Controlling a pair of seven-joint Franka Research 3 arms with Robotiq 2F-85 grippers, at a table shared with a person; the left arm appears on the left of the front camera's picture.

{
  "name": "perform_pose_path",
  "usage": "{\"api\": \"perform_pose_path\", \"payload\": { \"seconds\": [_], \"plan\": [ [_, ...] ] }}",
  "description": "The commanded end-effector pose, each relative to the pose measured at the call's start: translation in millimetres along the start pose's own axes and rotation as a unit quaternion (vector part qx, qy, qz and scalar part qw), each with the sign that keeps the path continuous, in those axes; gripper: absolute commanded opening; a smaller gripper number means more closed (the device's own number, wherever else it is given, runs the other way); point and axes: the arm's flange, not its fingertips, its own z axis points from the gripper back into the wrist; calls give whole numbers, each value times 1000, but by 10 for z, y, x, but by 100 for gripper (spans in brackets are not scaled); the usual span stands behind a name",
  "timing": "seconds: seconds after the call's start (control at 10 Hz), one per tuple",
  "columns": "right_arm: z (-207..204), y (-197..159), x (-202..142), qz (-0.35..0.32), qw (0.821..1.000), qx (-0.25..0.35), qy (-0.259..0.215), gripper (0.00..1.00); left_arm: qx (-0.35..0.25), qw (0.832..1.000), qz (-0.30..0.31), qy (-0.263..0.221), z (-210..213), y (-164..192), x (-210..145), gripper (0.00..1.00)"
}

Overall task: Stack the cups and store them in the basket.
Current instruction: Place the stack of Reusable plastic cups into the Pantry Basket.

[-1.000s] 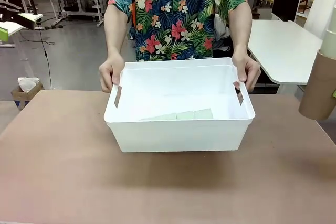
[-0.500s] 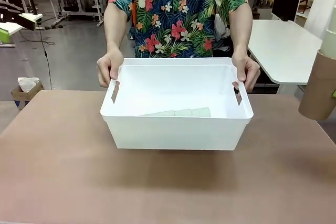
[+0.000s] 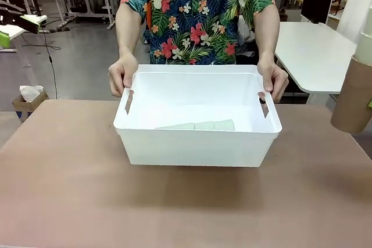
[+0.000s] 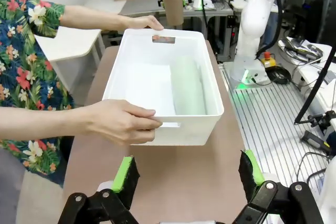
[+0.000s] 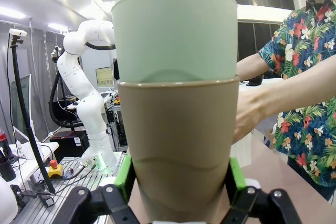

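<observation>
A: Shifting a touch to the picture's right since half a second ago: basket (image 3: 197,143), white tub, being held at both slot handles by the person's hands (image 3: 122,75), in the air above mid-table.

B: Contents?

A: Mint cups (image 3: 197,125), nested, lying on their side along the basket floor. Count not readable.

B: And the remaining stock?

A: Cup stack (image 5: 176,103), taupe cup outermost with mint cups nested inside and projecting from its mouth. Right gripper (image 5: 178,182) is clamping the taupe cup between its green pads, off at the table's right edge.

B: Left gripper (image 4: 189,174)?

A: Jaws are standing wide apart, holding nothing, facing the basket's end.

B: Risks?

A: Judging only: the inner cups are merely nested, so tilting the stack to lay it down may let them slide out. Also, the person is gripping the basket (image 4: 163,87), so it may move as the stack arrives, and fingers at the rim are sitting near the drop path.
</observation>
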Motion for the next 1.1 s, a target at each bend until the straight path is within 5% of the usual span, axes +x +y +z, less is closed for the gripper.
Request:
{"api": "perform_pose_path", "payload": {
  "seconds": [0.0,0.8,1.0],
  "plan": [
    [-6,14,45,11,1000,1,1,86,-2,1000,3,-1,4,-15,37,100],
    [0,0,0,0,1000,0,0,86,-2,1000,3,-1,4,-15,37,100],
    [-260,84,294,14,1000,1,17,86,-2,1000,3,-1,4,-15,37,100]
  ]
}}
